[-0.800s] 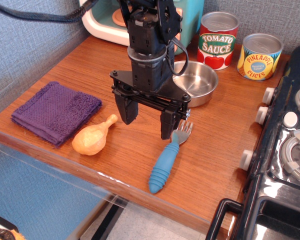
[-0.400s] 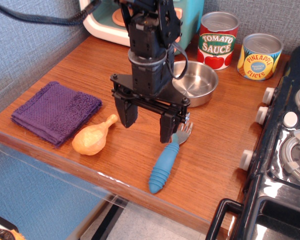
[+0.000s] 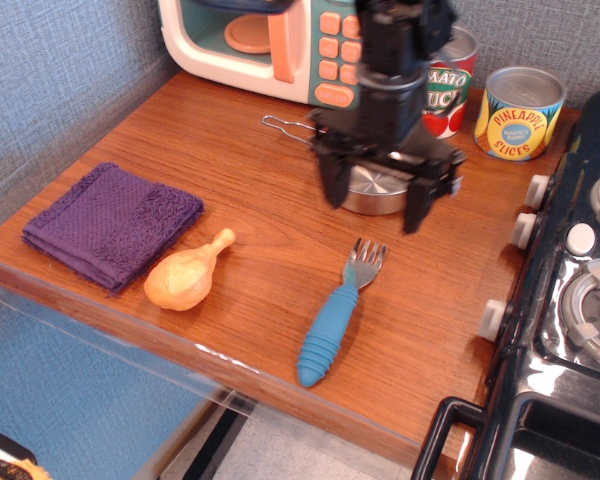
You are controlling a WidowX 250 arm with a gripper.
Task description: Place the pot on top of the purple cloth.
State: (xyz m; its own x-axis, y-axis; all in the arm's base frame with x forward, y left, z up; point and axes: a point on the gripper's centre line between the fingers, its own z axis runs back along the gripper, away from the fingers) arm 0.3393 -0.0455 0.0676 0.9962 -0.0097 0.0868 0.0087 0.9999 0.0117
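The pot [image 3: 372, 190] is a small shiny steel pan at the back of the wooden table, mostly hidden behind my gripper; its thin wire handle [image 3: 286, 126] sticks out to the left. My gripper [image 3: 374, 205] is open and hangs just in front of the pot, one finger [image 3: 332, 183] to the left and the other to the right. The purple cloth [image 3: 110, 224] lies folded at the front left corner of the table, far from the gripper.
An orange toy chicken drumstick [image 3: 188, 272] lies beside the cloth. A blue-handled fork [image 3: 335, 318] lies in front of the pot. A toy microwave [image 3: 270, 40], a tomato sauce can [image 3: 448, 90] and a pineapple can [image 3: 518, 112] stand at the back. A toy stove [image 3: 580, 300] is on the right.
My gripper has moved back and to the right, from above the fork and the table's middle to just in front of the pot. It stays open. The pot's wire handle now shows.
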